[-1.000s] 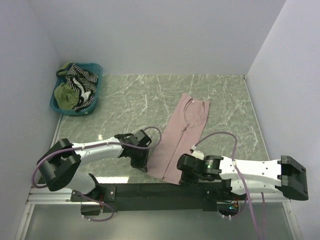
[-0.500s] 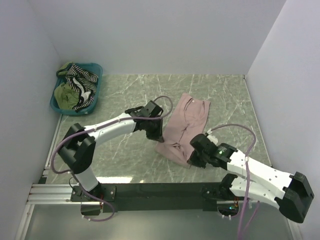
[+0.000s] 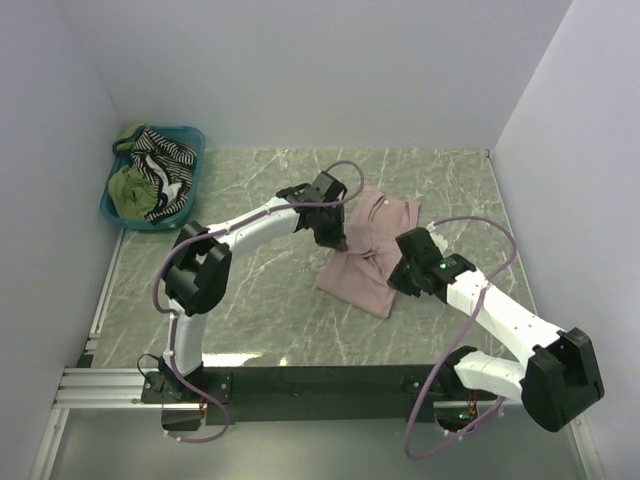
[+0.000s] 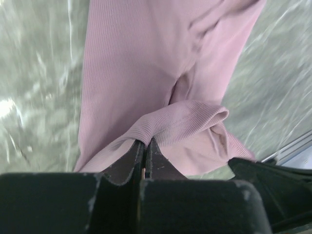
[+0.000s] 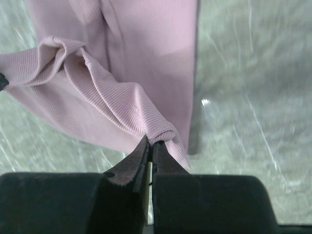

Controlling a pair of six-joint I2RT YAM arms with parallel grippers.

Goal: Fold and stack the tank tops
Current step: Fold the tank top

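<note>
Cloth shows in both of your wrist views. The plain dusty pink ribbed tank top (image 3: 372,258) lies on the grey-green marbled table (image 3: 260,295), well to the right of the teal plastic basket (image 3: 150,224) and nearer the arm bases than the basket is.

Your left gripper (image 3: 337,241) is at the edge of the pink top that faces the basket. Its jaws are pressed together on a bunched ridge of the ribbed cloth, with no gap between the fingertips (image 4: 139,146).

Your right gripper (image 3: 399,279) is at the opposite edge, the one turned away from the basket. It pinches a rolled fold of the same cloth in the same tight way. Between the two grippers the held cloth runs slack and wrinkled above the flat part of the garment.

From above, the end of the pink top nearer the arm bases looks doubled over, with a fold line along it. The end at roughly the basket's depth lies flat on the marble.

Inside the basket, a black-and-white striped tank top (image 3: 165,158) and an olive green tank top (image 3: 130,188) sit heaped together. The striped one spills over the rim. Both are well apart from either gripper.
</note>
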